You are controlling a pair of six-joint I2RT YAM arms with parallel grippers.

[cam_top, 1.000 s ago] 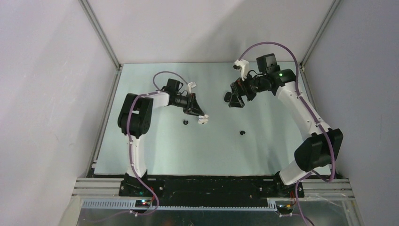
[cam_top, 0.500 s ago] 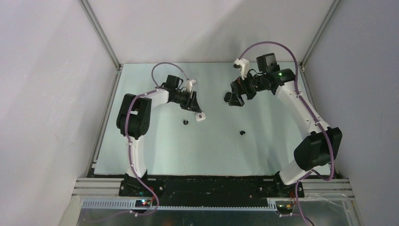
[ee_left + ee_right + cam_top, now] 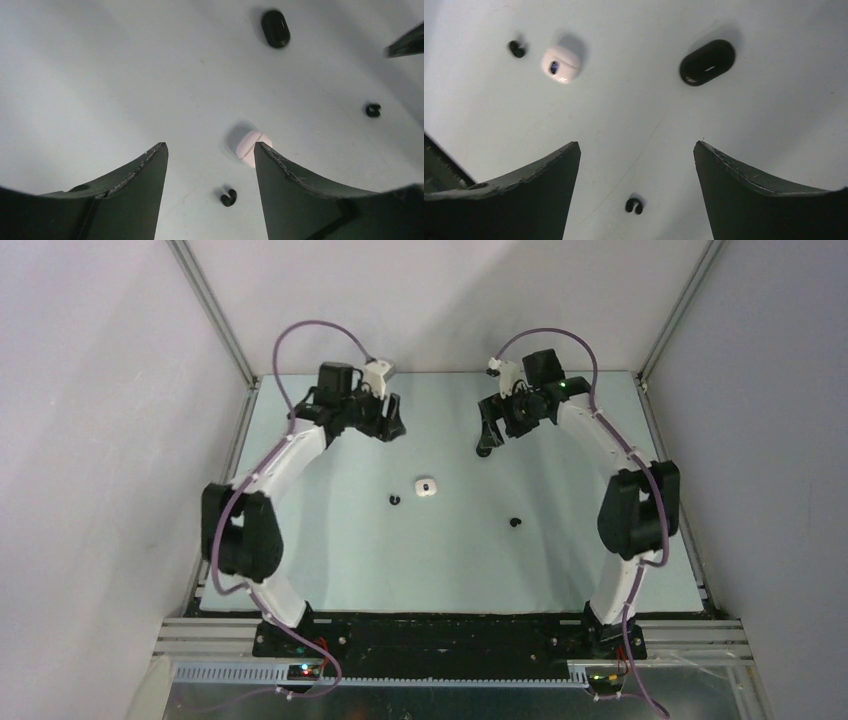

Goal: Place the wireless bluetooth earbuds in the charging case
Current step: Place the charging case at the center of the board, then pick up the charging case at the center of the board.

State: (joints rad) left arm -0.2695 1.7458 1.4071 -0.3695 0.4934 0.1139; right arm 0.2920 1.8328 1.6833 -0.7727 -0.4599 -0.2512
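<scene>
Two black earbuds (image 3: 394,500) lay loose on the table (image 3: 330,560), apart from the black case (image 3: 707,62), with both sets of jaws released and empty above; an off-centre pinch could flick such tiny parts away.

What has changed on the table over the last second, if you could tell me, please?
The left gripper, now open, drew back from the rounded white plastic charging case toward the far left corner, leaving it on the table. The right gripper shifted slightly toward the far edge. The oval black case and two small black earbuds stayed put.
</scene>
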